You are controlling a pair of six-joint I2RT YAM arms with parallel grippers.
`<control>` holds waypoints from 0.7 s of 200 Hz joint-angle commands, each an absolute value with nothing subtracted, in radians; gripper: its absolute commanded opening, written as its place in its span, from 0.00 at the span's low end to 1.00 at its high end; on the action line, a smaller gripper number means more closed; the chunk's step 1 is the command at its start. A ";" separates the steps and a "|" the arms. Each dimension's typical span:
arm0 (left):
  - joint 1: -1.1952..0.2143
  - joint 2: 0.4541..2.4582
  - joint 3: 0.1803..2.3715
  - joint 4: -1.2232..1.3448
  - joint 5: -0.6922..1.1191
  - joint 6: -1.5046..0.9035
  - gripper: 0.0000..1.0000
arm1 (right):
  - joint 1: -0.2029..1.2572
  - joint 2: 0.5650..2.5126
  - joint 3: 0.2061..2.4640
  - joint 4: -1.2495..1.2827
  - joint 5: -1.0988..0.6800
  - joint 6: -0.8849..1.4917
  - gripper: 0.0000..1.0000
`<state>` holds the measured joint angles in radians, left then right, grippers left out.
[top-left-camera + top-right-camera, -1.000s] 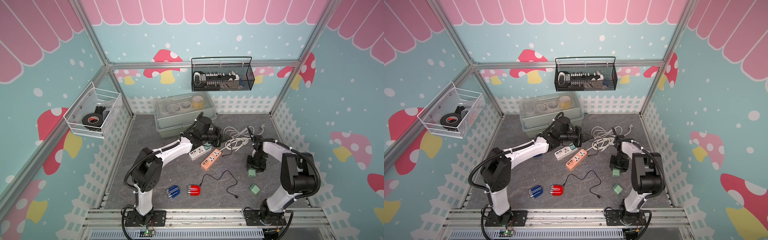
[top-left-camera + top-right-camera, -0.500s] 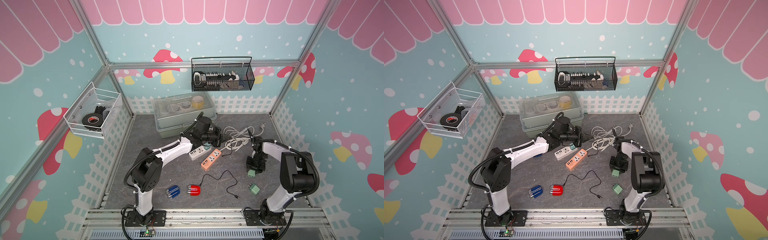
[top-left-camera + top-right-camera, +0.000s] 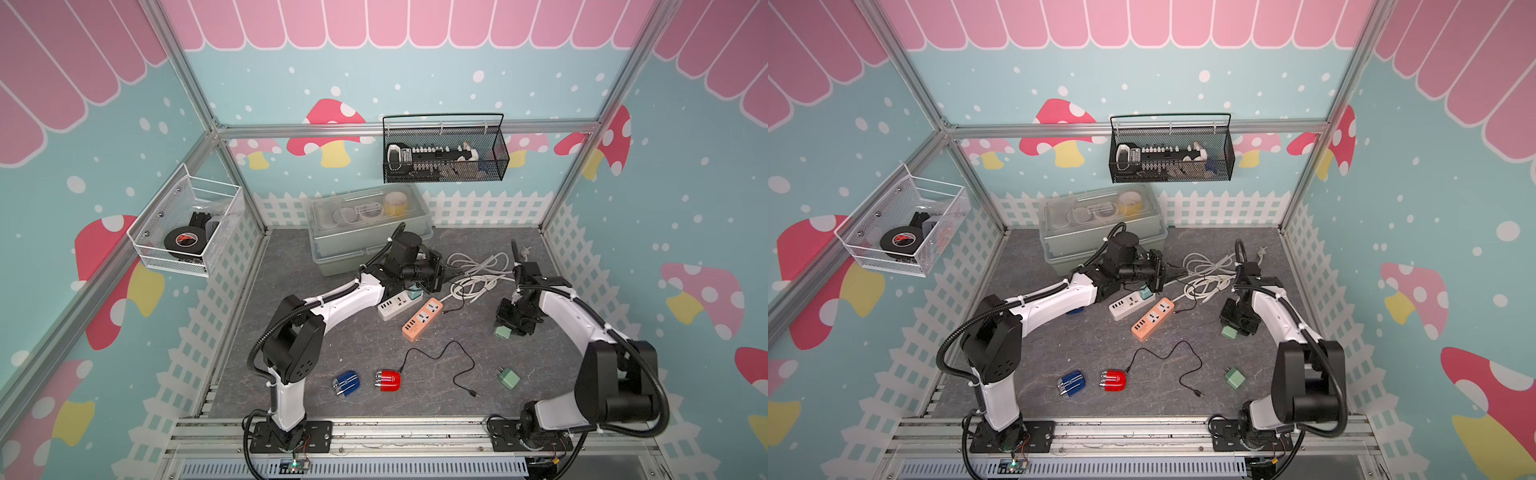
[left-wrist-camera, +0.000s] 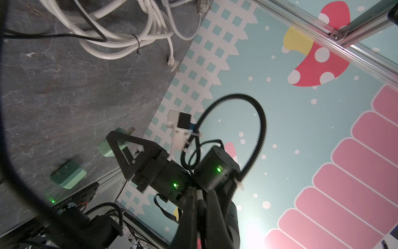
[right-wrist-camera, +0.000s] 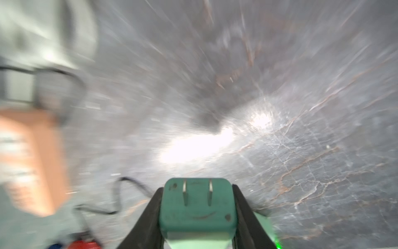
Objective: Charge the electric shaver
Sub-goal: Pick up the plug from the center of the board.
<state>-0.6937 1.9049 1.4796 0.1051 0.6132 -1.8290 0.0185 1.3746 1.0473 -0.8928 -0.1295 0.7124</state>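
Note:
The red shaver [image 3: 387, 380] lies near the front of the grey floor, and a thin black cable [image 3: 446, 353] runs from it to a loose plug end. A blue shaver [image 3: 347, 384] lies beside it. My right gripper [image 5: 197, 189] is shut on a green plug adapter [image 5: 197, 204], prongs facing the wrist camera, just above the floor to the right of the orange power strip [image 3: 422, 319]. My left gripper [image 3: 448, 274] hovers over the white cords, shut on a thin black cable [image 4: 201, 202]. A white power strip [image 3: 395, 304] has a green adapter plugged in.
A second green adapter [image 3: 509, 378] lies at the front right. Coiled white cords [image 3: 478, 274] lie at the back, next to a lidded grey box [image 3: 365, 232]. A black wire basket [image 3: 444, 153] and a white one [image 3: 187, 228] hang on the walls.
The right gripper's jaws have narrowed onto the green adapter and it has shifted slightly off its earlier spot. The left arm has not moved.

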 commanded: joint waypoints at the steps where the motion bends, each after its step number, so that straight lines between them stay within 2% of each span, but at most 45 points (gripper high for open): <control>1: -0.685 1.880 1.489 0.231 0.609 -1.852 0.00 | 0.011 1.225 1.100 -0.786 -0.178 0.928 0.07; 54: -0.679 1.882 1.489 0.474 0.627 -1.817 0.00 | 0.008 1.055 0.956 -0.279 -0.317 1.314 0.02; 113: -0.684 1.861 1.413 0.706 0.581 -1.725 0.00 | 0.007 1.043 0.827 0.281 -0.392 1.629 0.03; 140: -0.692 1.860 1.388 0.813 0.560 -1.689 0.00 | 0.007 1.049 0.789 0.455 -0.411 1.704 0.03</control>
